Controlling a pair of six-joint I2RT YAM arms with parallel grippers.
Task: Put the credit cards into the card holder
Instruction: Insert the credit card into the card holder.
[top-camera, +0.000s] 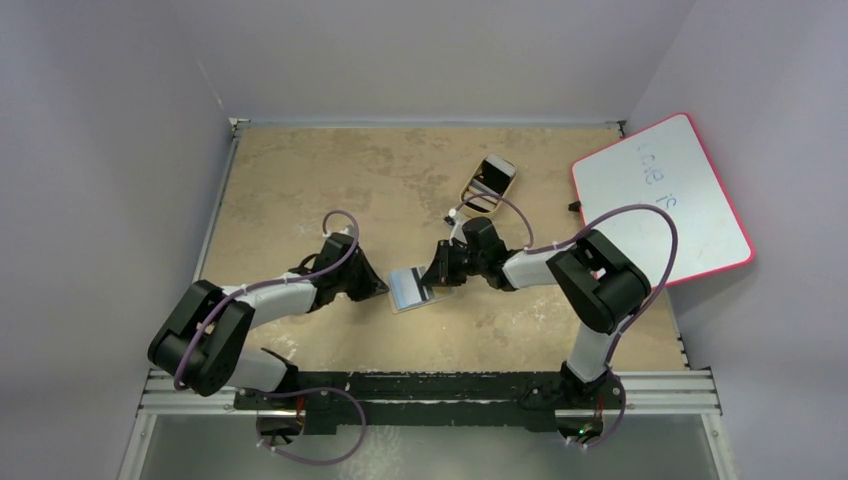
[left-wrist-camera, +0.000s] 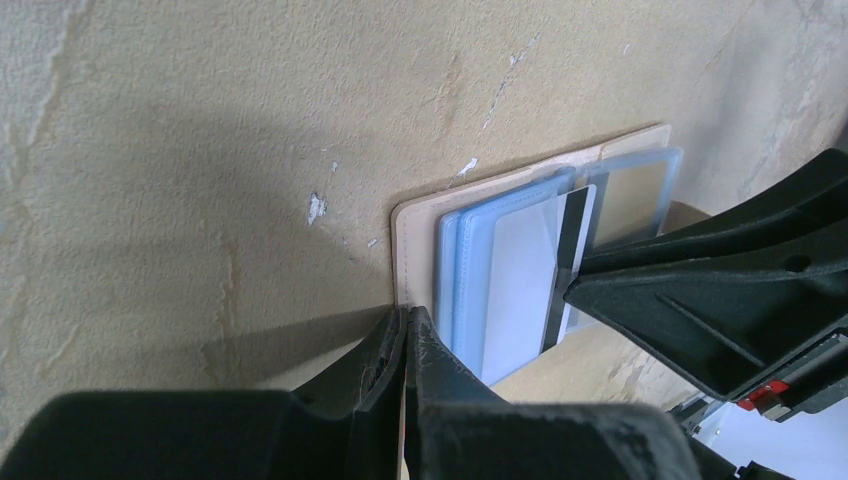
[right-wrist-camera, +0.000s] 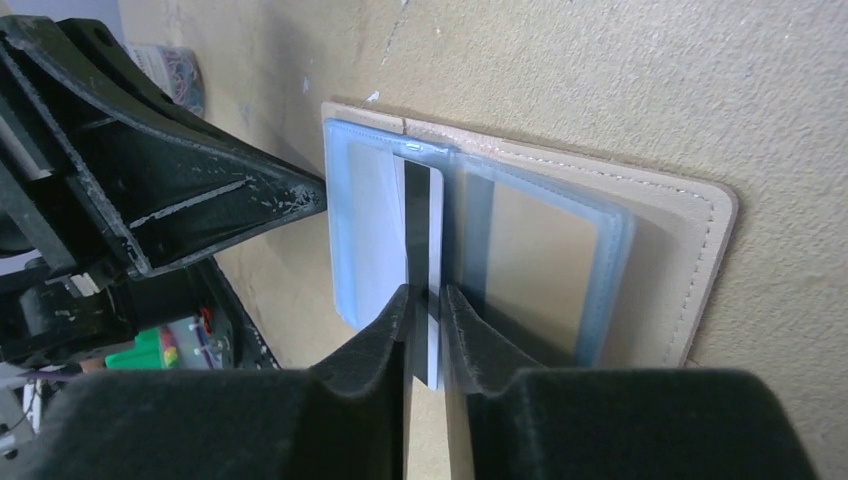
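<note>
I am holding the left gripper (left-wrist-camera: 405, 315) clamped on the left edge of the card holder (left-wrist-camera: 420, 215), which is lying spread open on the table (top-camera: 300, 180) between the two arms. The right gripper (right-wrist-camera: 425, 295) is pinching a credit card (right-wrist-camera: 424, 215) by its near end. The card's black stripe is showing between the fingers (right-wrist-camera: 385, 330). Its far end is sitting among the clear plastic sleeves (right-wrist-camera: 540, 260) along the holder's middle fold; I cannot tell how deep it is going. The two grippers are facing each other just apart over the holder. Farther back and to the right, more credit cards are resting on a tan oval tray (top-camera: 466, 193), and a red-edged whiteboard (top-camera: 660, 195) is lying at the right side.
</note>
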